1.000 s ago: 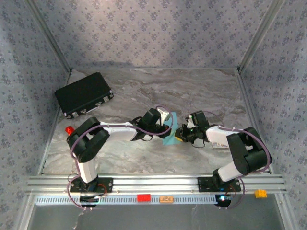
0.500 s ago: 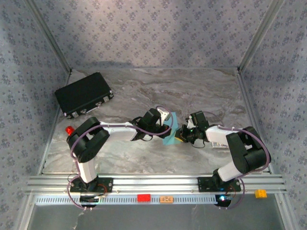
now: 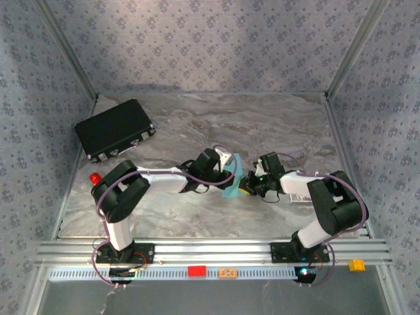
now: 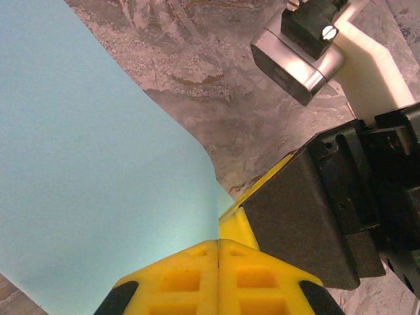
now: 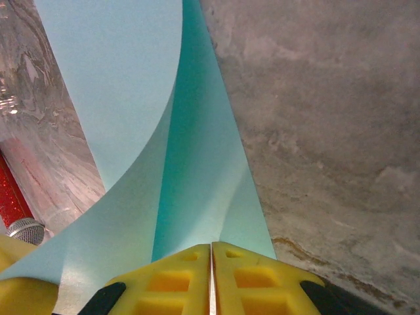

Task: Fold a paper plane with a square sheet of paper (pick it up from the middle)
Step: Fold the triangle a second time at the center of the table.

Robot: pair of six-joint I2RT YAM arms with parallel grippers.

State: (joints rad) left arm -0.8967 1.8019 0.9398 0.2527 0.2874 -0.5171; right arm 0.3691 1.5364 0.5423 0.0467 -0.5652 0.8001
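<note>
Square sheet of paper: mid-table, bowed into a loose fold between both grippers.
Left gripper: closed, pinching one edge.
Right gripper: closed on the doubled edge.
Advice: align the edges before creasing, and avoid pulling apart.

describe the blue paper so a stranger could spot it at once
On the marbled table, look near the middle, where the two arms' tips meet. Pinched between the left gripper and right gripper is the square sheet of paper, the only light cyan thing.
</note>
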